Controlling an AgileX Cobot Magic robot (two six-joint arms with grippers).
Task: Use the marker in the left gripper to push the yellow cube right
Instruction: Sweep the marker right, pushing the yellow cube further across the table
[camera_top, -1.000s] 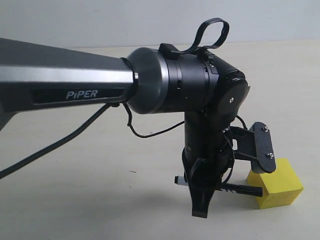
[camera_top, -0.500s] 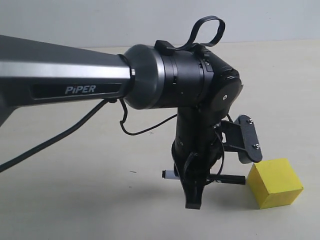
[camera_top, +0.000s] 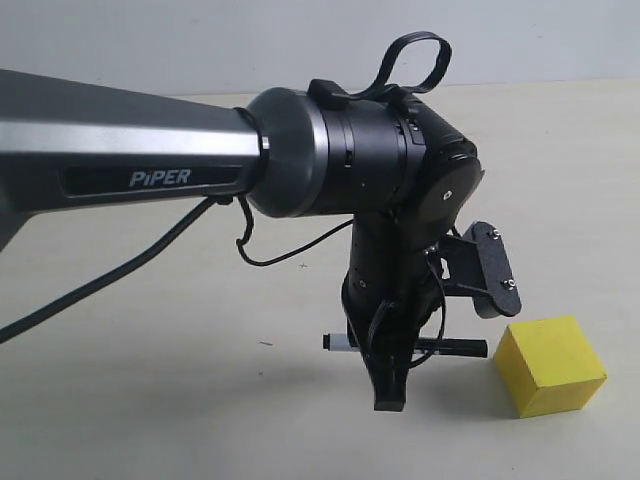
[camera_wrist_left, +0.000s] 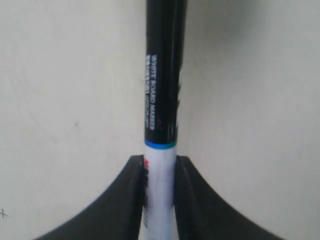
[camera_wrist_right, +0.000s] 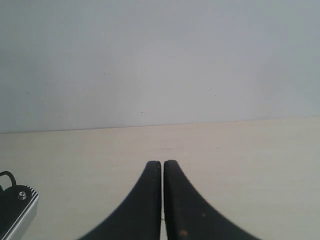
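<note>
The yellow cube (camera_top: 549, 365) rests on the cream table at the lower right of the exterior view. My left gripper (camera_top: 388, 385) points down at the table just left of it, shut on the marker (camera_top: 455, 347), which lies level and sticks out toward the cube. A small gap separates the marker's black end from the cube's left face. In the left wrist view the marker (camera_wrist_left: 161, 100) runs straight out from between the two black fingers (camera_wrist_left: 131, 200) of the left gripper (camera_wrist_left: 160, 162); the cube is out of that view. My right gripper (camera_wrist_right: 162, 164) is shut with nothing in it.
The big black and grey arm (camera_top: 150, 165) marked "PiPER" crosses the exterior view from the left, with a cable (camera_top: 120, 275) hanging beneath it. A grey wall backs the table. A metal part (camera_wrist_right: 15, 207) shows at the corner of the right wrist view.
The left gripper has drawn back to the left with the marker. The marker's end touched the cube a second ago; now a gap shows. The cube has stayed put.
</note>
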